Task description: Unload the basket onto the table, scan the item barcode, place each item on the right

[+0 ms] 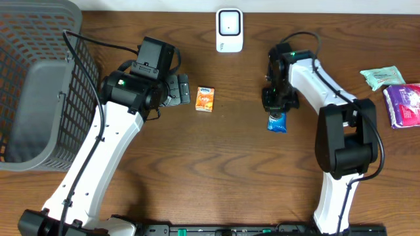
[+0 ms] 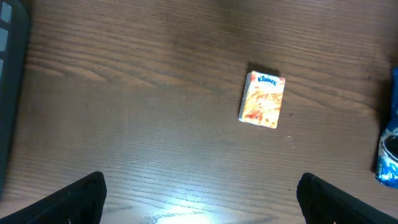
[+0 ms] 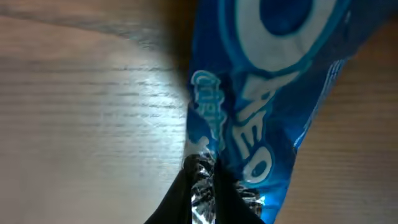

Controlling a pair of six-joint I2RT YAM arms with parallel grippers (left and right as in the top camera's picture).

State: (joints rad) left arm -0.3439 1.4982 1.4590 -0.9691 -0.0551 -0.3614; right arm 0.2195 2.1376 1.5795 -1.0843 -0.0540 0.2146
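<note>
2 tools, 2 jobs: the right tool pinches the middle of the blue Oreo packet, right of centre on the worktop. That grip probably leaves its printed faces partly free for the white scanner at the far edge. The left tool hangs wide open and empty just left of the Kleenex pack.

The wood-grain desk is gleaming smoothly, the Oreo wrapper is showing glossy crinkled foil, and the grey plastic basket is looking matt.
</note>
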